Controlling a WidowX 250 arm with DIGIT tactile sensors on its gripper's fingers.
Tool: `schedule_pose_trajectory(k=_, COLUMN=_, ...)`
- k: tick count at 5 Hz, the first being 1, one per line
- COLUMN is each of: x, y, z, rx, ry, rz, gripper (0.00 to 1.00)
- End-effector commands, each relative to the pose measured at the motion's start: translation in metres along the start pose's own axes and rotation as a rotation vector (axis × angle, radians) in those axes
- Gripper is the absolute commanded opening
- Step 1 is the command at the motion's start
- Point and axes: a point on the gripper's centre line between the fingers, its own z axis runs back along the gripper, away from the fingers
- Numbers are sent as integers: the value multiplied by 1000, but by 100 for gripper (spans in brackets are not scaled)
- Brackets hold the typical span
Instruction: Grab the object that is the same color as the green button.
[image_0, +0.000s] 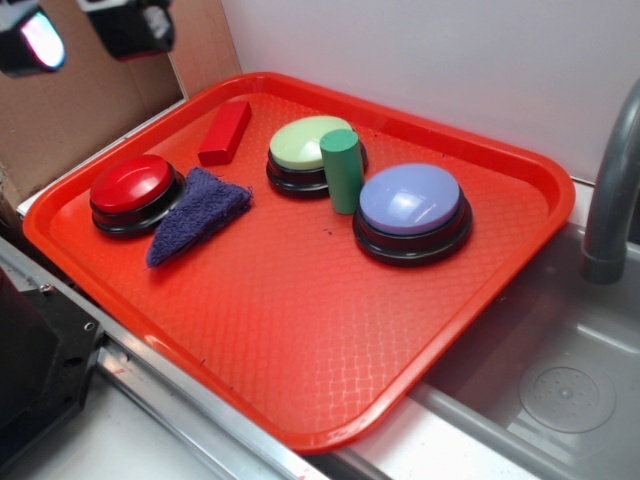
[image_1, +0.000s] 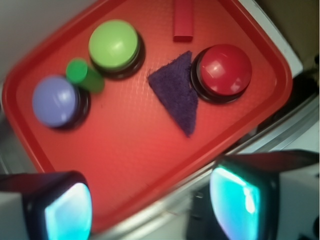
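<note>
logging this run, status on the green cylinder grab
Gripper open, high off tray. Green cylinder upright, untouched, wedged between green button and blue button.

A plain white wall (image_0: 450, 60) stands behind, with brown cardboard (image_0: 80, 110) at the left. A grey faucet (image_0: 610, 190) rises over a steel sink (image_0: 560, 380) at the right.

I see an orange-red tray (image_0: 300, 400) with a woven diamond texture. On it: a medium-green cylinder (image_0: 343, 170), 3 black-based buttons with domes of pale lime green (image_0: 308, 142), lavender-blue (image_0: 410, 198) and glossy red (image_0: 131, 184), a red block (image_0: 225, 132), and a dark purple fuzzy cloth (image_0: 195, 212)
</note>
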Motion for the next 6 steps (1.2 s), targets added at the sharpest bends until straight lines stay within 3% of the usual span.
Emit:
schedule_pose_trajectory(k=1, x=46, y=-21, z=-46, rx=-13, ry=-139, rz=316, gripper=100)
schedule_pose_trajectory(k=2, x=61, y=-36, z=-72, rx=-46, ry=-188, rz=420, gripper=100)
schedule_pose_trajectory(k=3, x=72, y=-49, z=-95, rx=-81, ry=-194, rz=471, gripper=100)
schedule_pose_trajectory(k=5, x=81, y=-76, z=-117, rx=-40, ry=-206, rz=475, gripper=100)
schedule_pose_trajectory(k=6, x=80, y=-86, z=-125, rx=-53, ry=-180, rz=471, gripper=100)
